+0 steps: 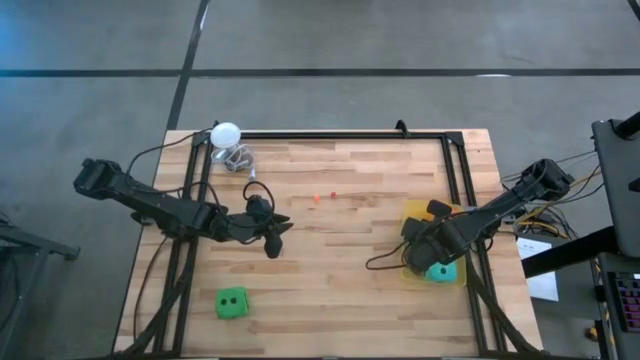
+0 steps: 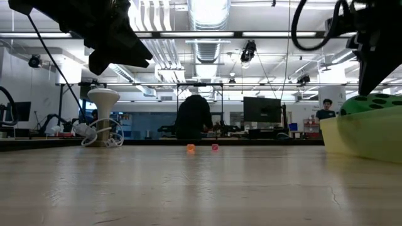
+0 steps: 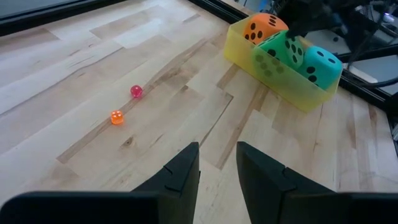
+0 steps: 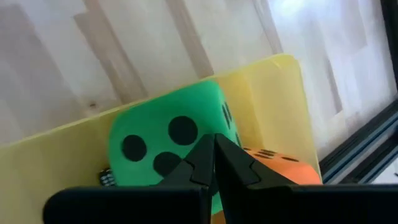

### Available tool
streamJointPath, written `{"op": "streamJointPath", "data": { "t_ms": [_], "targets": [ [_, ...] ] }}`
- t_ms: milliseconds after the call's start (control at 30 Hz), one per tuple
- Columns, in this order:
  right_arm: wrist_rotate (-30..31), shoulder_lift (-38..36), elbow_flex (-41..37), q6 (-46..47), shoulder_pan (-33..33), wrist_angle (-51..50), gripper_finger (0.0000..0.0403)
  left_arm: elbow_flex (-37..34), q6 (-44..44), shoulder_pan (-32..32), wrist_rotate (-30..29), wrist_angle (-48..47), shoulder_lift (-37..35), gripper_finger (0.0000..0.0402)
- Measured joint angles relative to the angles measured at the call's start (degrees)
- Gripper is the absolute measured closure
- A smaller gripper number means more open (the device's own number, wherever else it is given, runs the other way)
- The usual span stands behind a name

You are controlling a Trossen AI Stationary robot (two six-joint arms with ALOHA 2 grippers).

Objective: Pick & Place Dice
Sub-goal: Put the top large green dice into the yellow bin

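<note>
Currently right gripper (image 4: 214,163), jaws closed and empty, over yellow bin (image 1: 415,214) near tabletop's right edge; left gripper (image 3: 217,168) jaws slightly parted, empty; no legible writing.

High view: straight down over the whole table (image 1: 330,260).
Low view: tabletop level, facing the room.
Wrist views: close, sharing the yellow bin (image 3: 273,78).

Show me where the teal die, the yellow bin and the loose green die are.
Teal die (image 3: 323,64), left wrist view, its pipped front face.
Yellow bin (image 3: 273,78), left wrist view, its near side wall.
Loose green die (image 1: 232,303), high view, its top face.
</note>
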Motion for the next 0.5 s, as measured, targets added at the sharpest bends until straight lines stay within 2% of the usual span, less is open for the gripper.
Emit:
{"op": "streamJointPath", "data": {
  "t_ms": [500],
  "targets": [
    [-1.3,-0.2,-5.8,-2.5,-3.3,4.9,0.0395,0.0,0.1,0.0,0.9,0.0,0.0,0.0289]
  ]
}}
